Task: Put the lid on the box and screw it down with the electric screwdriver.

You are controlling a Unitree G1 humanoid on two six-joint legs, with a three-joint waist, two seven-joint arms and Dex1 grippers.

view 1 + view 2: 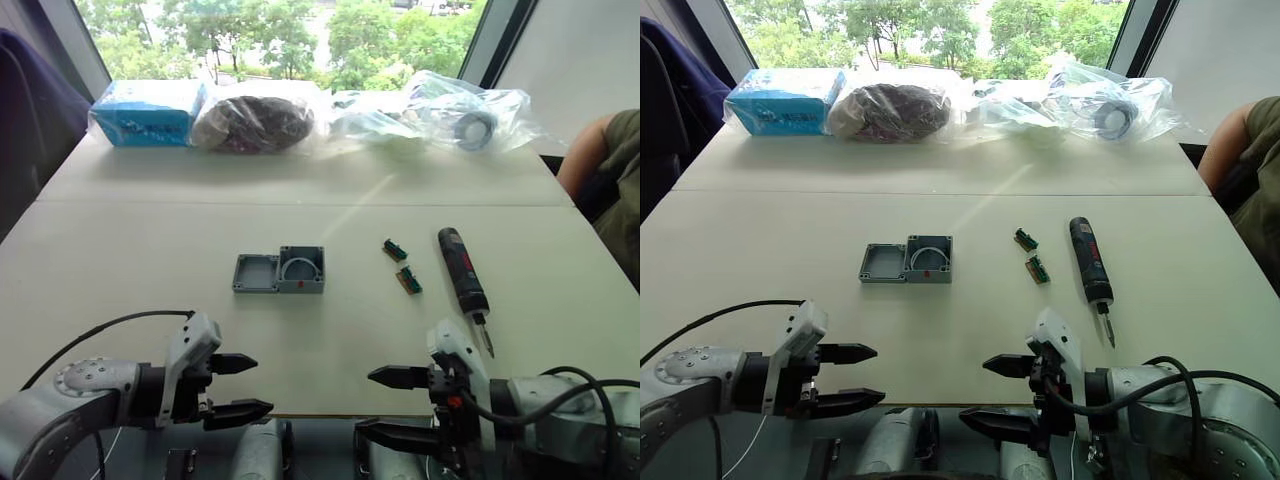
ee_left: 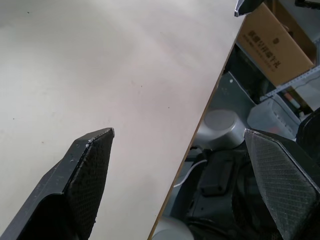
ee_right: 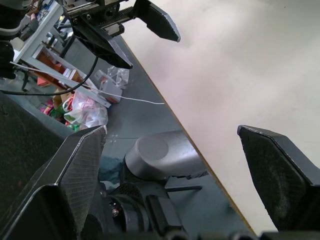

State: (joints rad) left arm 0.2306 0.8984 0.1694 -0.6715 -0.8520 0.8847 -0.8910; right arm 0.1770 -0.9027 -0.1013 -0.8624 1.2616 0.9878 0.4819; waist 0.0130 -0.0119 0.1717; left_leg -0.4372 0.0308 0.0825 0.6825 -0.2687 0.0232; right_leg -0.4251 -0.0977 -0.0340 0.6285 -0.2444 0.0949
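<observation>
Lid [image 1: 256, 272] and box [image 1: 302, 268] sat side by side and touching near the middle of the table [image 1: 150, 260], both with their hollow sides up, the lid on the robot's left of the box. Inside the box a white loop showed, and a small red mark sat on its near wall. Nothing covered the box yet, so the job looked unstarted.

Both arms hung at the table's near edge, well short of these parts. The left gripper [image 1: 232, 387] had its 2 black fingers spread apart with nothing between them; the right gripper [image 1: 395, 405] was likewise spread and empty. Each pointed inward, toward the other.

What the coming move seemed to turn on: the lid lay ahead of the left gripper and slightly to its right, so the left arm looked the nearer one for lifting it across onto the box. The electric screwdriver [image 1: 462, 280] lay well apart on the right side, its long axis running away from the robot, bit end nearest the right gripper, ahead of it and clearly to its right.

2 small green pieces [image 1: 401, 266] lay between box and screwdriver. Bagged items [image 1: 300, 115] lined the far edge, and a person's arm [image 1: 585, 150] showed at the far right.
</observation>
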